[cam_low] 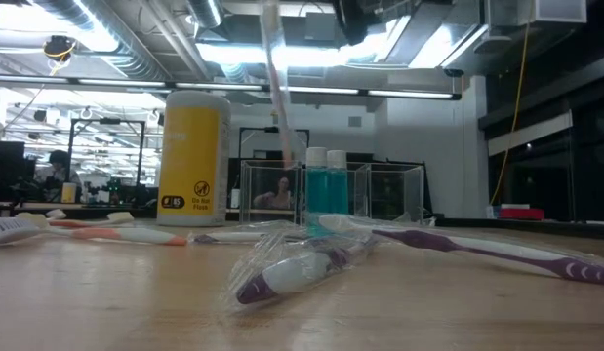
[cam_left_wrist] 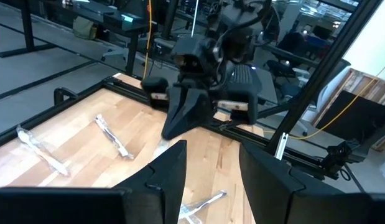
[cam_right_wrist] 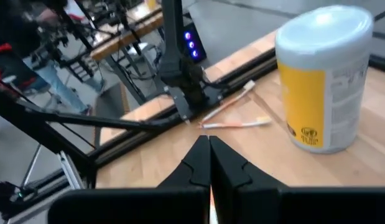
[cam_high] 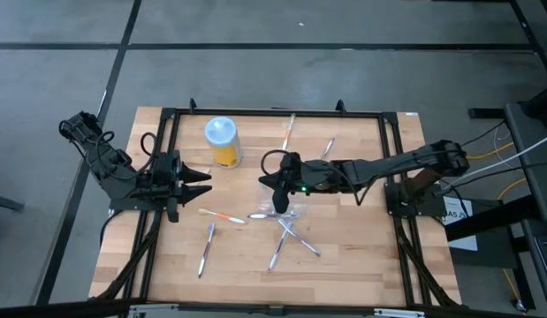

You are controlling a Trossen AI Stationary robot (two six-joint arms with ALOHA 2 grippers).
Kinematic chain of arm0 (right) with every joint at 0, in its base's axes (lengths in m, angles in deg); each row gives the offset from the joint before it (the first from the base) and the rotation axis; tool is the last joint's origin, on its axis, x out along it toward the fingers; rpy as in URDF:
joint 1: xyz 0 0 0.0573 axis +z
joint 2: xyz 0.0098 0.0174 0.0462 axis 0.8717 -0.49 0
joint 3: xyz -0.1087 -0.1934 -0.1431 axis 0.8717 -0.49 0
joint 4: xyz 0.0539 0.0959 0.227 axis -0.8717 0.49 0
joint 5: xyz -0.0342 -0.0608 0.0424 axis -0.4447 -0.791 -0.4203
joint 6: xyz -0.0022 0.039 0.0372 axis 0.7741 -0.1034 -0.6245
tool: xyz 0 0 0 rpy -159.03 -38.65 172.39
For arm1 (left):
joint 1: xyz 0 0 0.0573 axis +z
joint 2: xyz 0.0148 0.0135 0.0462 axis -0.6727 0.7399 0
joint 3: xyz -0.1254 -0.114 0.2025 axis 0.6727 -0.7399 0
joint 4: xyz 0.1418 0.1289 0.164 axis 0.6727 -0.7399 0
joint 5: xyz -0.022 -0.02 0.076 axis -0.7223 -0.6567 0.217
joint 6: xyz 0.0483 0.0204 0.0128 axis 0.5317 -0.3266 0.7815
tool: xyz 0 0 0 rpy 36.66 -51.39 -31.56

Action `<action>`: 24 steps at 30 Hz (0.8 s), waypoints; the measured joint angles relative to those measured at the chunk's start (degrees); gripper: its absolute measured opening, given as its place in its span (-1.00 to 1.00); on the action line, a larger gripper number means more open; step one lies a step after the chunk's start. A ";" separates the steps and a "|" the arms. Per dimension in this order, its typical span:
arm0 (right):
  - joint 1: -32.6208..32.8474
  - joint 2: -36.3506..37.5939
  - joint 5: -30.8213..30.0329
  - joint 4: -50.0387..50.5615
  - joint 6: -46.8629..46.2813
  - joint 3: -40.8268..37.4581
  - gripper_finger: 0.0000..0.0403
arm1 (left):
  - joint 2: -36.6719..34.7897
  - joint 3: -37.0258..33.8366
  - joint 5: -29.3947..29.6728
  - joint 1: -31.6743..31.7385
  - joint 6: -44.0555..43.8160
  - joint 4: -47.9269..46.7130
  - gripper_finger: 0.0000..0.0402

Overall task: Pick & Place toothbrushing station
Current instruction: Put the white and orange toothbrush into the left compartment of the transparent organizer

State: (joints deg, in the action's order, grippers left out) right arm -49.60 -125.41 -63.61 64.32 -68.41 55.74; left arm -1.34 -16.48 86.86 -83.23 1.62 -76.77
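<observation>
Nearest the front edge of the table (cam_high: 361, 265) lie several toothbrushes, some in clear wrappers: a whitish-purple one (cam_high: 205, 251) toward the front left, a crossed pair (cam_high: 289, 238) at front centre, and in the low view a wrapped purple toothbrush (cam_low: 292, 271) right before the lens. A little farther in, an orange-and-white toothbrush (cam_high: 222, 216) lies crosswise between the two arms. Over the middle of the table the right gripper (cam_high: 280, 198) hangs with its fingers pressed together; the low view shows a slim pinkish toothbrush (cam_low: 275, 83) held upright from above, so it appears pinched in those fingers, long axis near vertical. The left gripper (cam_high: 202, 181) waits by the left edge, its jaws spread and holding nothing, pointed toward the centre. Beyond, a yellow wipes canister (cam_high: 222, 141) stands near the far edge, left of centre, with two more toothbrushes (cam_high: 289, 131) near the far edge. The low view shows clear box-like holders (cam_low: 384, 195) and teal bottles behind, near the middle of the table. The right arm is judged nearer the scattered brushes; the holders stand right under its gripper.
</observation>
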 joint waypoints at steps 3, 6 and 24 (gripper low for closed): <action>-0.27 -1.16 1.11 -1.40 0.00 0.00 -1.00 | 0.02 0.00 -0.06 -0.01 -0.07 -0.09 -0.29; -0.27 -1.71 1.22 -1.74 -0.34 0.00 -1.00 | 0.00 0.00 -0.05 -0.54 -0.86 -0.74 -0.29; -3.19 -4.68 6.67 1.62 -3.57 0.00 -0.86 | 0.02 0.00 1.46 -2.33 -1.44 -1.13 -0.29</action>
State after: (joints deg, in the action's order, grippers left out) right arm -52.79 -130.09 -56.94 65.94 -71.98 55.74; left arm -1.32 -16.48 88.32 -85.56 0.17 -77.90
